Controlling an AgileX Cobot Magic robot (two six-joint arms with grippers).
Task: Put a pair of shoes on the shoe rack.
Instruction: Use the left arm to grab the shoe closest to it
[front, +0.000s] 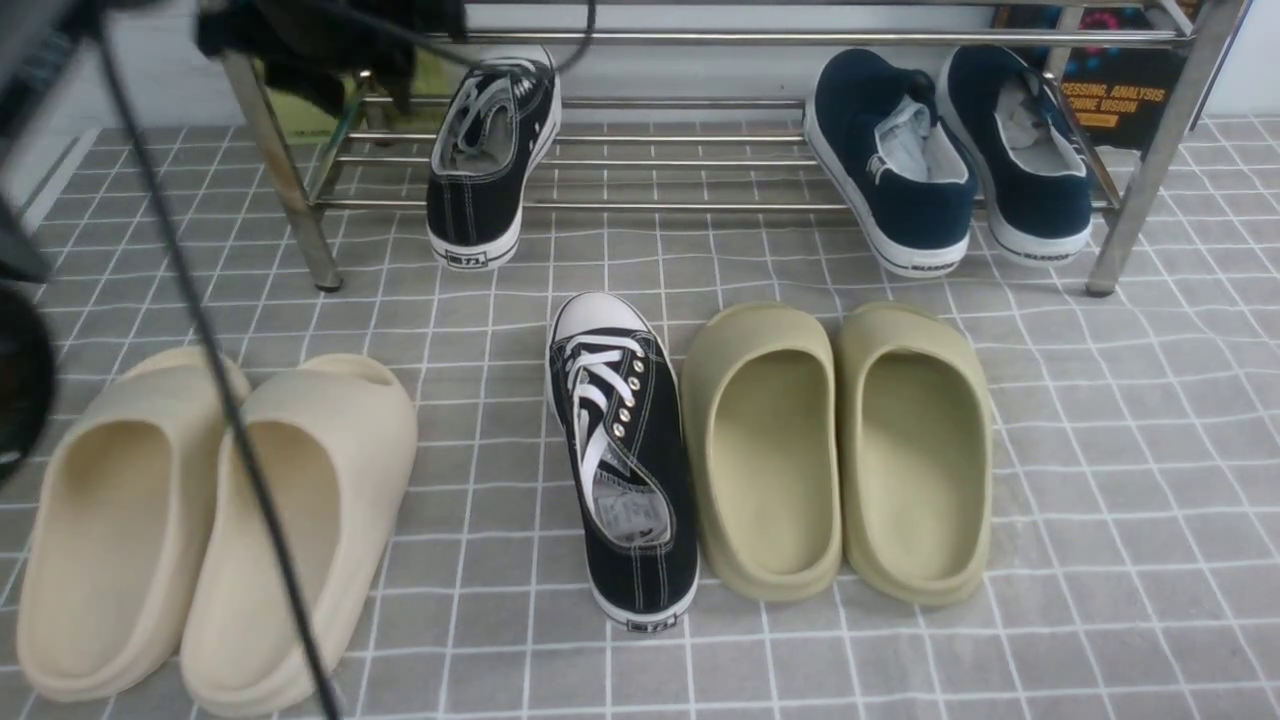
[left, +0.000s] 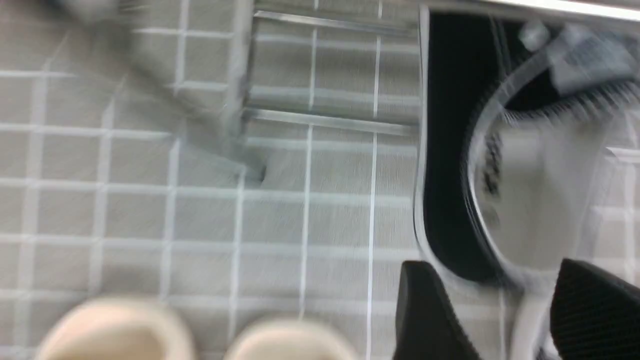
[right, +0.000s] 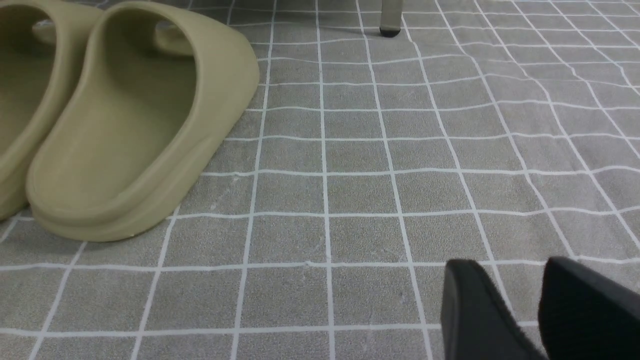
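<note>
Grey gridded mat (front: 1100, 500) covers the floor. At the near left corner is a pair of cream foam slides (front: 200, 530), side by side, with a black cable (front: 230, 400) crossing in front of them.

The right gripper (right: 517, 265) is low over bare mat near the right edge. Its jaws are apart and nothing is between them.

Mid-mat, one black canvas sneaker (front: 620, 460) lies flat with its white toe cap toward the far edge and its heel toward the near edge. It is on the floor, not on the rack. A pair of olive foam slides (front: 840, 450) sits just beside it on the right, heels toward the near edge.

Along the far edge stands the silver shoe rack (front: 700, 205). The second black sneaker (front: 490, 160) is on the left part of its lower shelf, toe in. Its heel hangs over the front bar and tilts down toward the mat; I cannot tell whether it touches.

The left gripper (left: 495, 267) is up in the air, above and to the left of that shoe. The wrist view is blurred, but the fingers (left: 425, 310) are spread and not clamped on the shoe.

Navy slip-ons (front: 890, 160) fill the right part of the same shelf, heels out.
</note>
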